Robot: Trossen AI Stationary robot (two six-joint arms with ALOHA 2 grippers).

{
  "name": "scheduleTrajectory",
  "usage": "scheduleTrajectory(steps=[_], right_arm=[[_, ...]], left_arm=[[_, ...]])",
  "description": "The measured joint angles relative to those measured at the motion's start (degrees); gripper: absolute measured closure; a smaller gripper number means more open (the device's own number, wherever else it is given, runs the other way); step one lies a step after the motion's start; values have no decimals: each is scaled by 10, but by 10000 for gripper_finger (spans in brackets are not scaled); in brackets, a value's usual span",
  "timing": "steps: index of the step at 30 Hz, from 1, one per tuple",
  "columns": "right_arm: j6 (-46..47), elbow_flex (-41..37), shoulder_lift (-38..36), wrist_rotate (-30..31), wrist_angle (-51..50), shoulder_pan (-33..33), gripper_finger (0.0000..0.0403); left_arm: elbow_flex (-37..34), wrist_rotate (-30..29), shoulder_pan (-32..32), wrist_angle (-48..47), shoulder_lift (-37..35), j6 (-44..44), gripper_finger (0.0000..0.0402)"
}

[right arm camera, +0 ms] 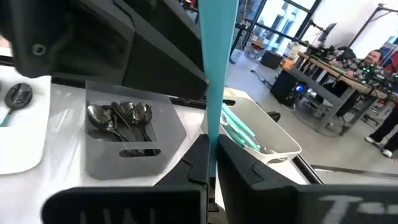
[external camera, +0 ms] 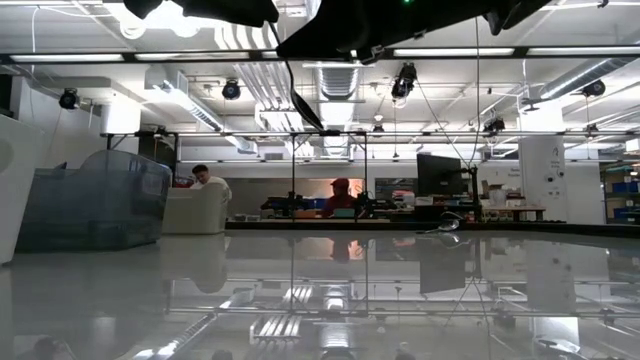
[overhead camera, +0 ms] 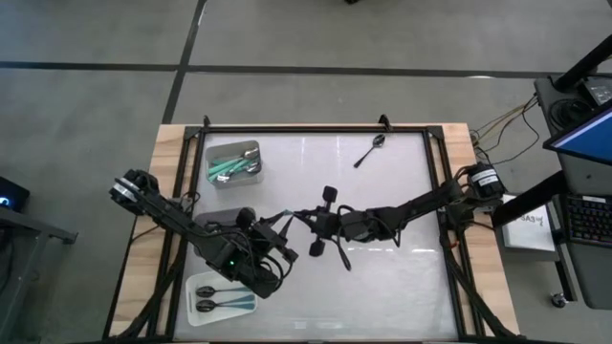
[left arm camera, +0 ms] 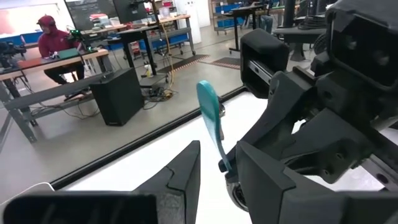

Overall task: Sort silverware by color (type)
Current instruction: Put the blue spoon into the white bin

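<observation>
One teal-handled spoon (right arm camera: pixel 217 74) is pinched in the right claw (overhead camera: pixel 308 218), up off the surface (overhead camera: pixel 402 277) near its middle. The left claw (overhead camera: pixel 283 232) sits right next to it, fingers apart and holding nothing. Other spoons: teal ones in the white bin (overhead camera: pixel 251 150), silver ones in the grey tray (right arm camera: pixel 99 163), one black-handled spoon (overhead camera: pixel 369 151) loose at the far edge.

Overhead, table-level, two wrist views.

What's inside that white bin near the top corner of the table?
The white bin holds several teal-handled spoons piled together. Whatever lies beneath the pile is covered, so an exact count isn't possible.
</observation>
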Motion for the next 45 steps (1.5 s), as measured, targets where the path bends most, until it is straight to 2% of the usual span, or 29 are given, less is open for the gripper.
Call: scheduleTrajectory(steps=[6, 12, 20, 25, 29, 31, 33, 38, 42, 45], right_arm=[[-7, 0, 0, -14, 8, 1, 394], [-11, 0, 0, -47, 10, 1, 394], [-11, 0, -1, -40, 10, 1, 390], [-20, 1, -9, -23, -19, 1, 354], [-9, 15, -32, -23, -124, 1, 306], [13, 30, -46, -22, -207, 1, 284], [49, 49, -61, -23, -306, 0, 266], [155, 98, -84, -21, -535, -12, 252], [215, 108, -90, -21, -633, -22, 257], [246, 106, -91, -21, -675, -30, 261]], left_arm=[[2, 7, 0, 0, 0, 3, 330], [18, 32, 0, -2, 0, 30, 392], [28, 50, 1, -19, -2, 28, 401], [28, 59, 1, -37, -13, 35, 401], [28, 70, 5, -91, -43, 39, 401], [28, 101, 9, -115, -62, 41, 401], [28, 157, 14, -130, -83, 53, 401], [28, 387, 21, -157, -130, 73, 401], [43, 527, 23, -190, -166, 61, 401], [70, 600, 22, -263, -177, 5, 401]])
